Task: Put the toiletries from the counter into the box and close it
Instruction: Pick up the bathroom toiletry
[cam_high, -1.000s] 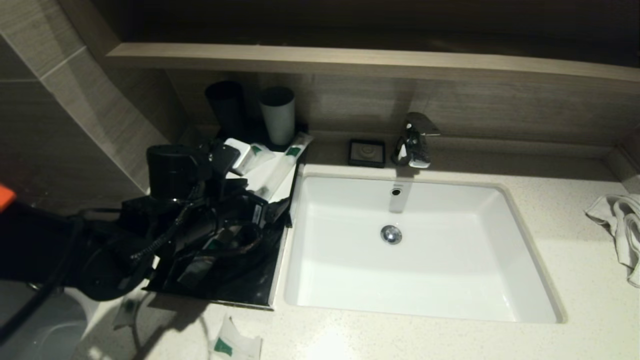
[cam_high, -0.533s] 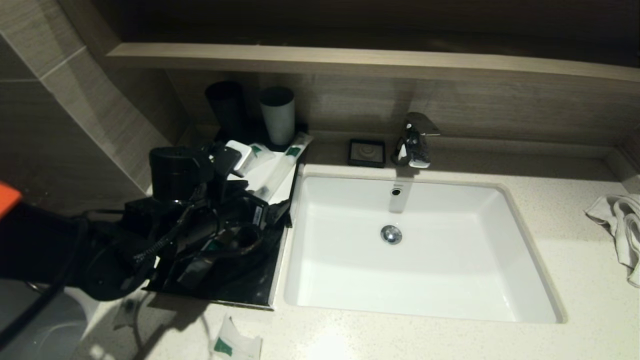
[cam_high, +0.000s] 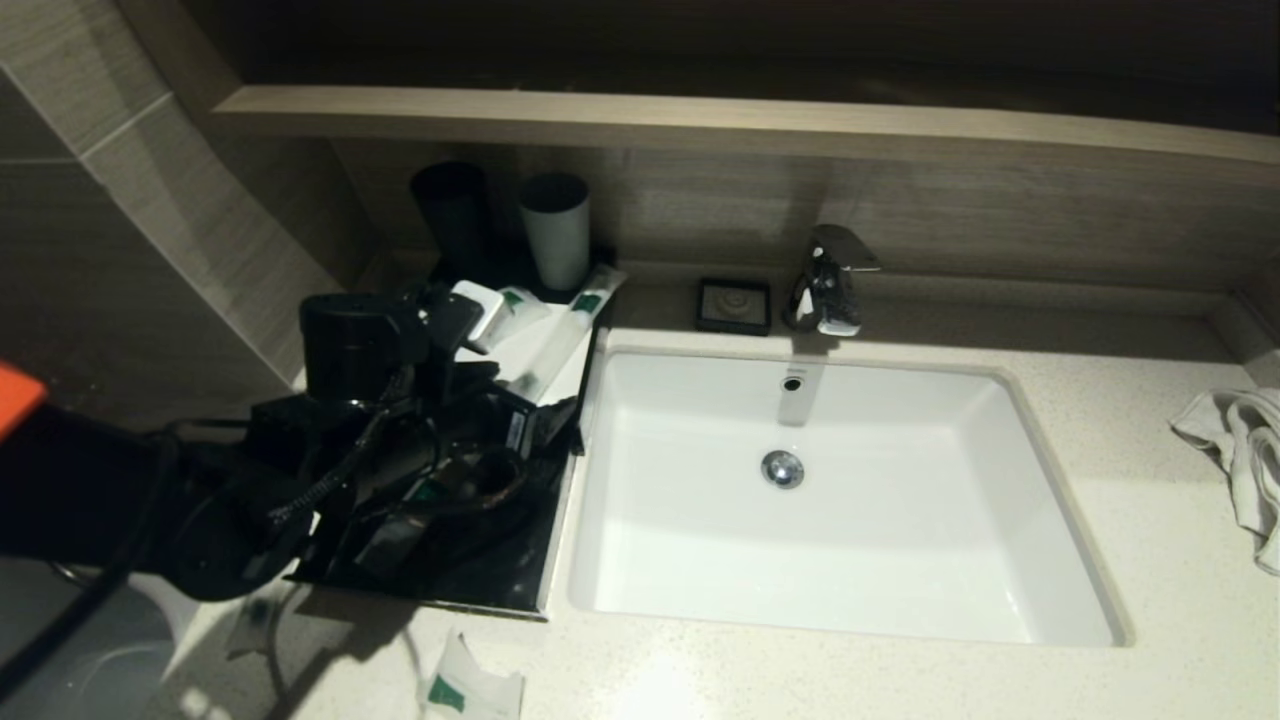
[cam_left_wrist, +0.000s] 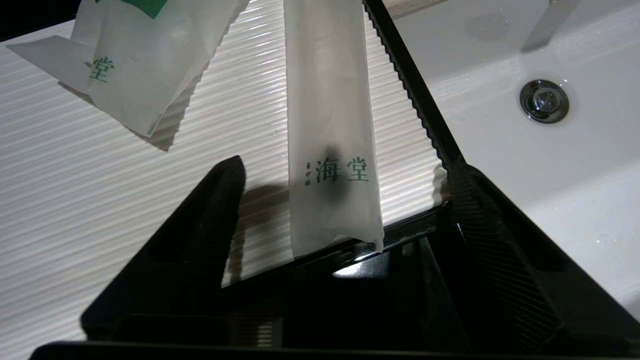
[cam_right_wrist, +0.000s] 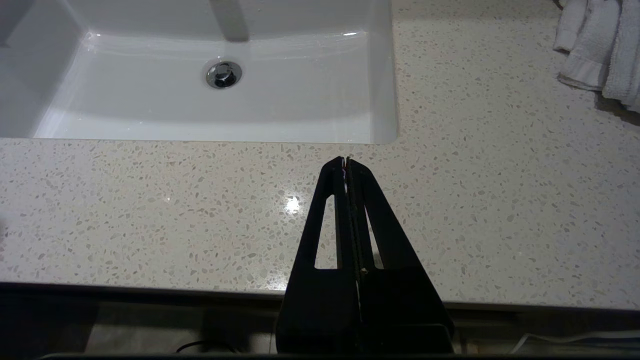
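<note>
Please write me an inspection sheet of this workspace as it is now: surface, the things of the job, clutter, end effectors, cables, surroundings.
Surface: speckled stone counter around a white sink.
Job's things: open black box left of the sink, its ribbed white lining holding a long sachet and a wider sachet; another sachet lies on the counter in front of the box.
Clutter: white towel at the far right; two cups behind the box.
End effectors: left end effector open over the box, straddling the long sachet; right end effector shut, parked over the front counter.
Cables: coiled black cable on the left arm.
Surroundings: tap, wooden shelf.
</note>
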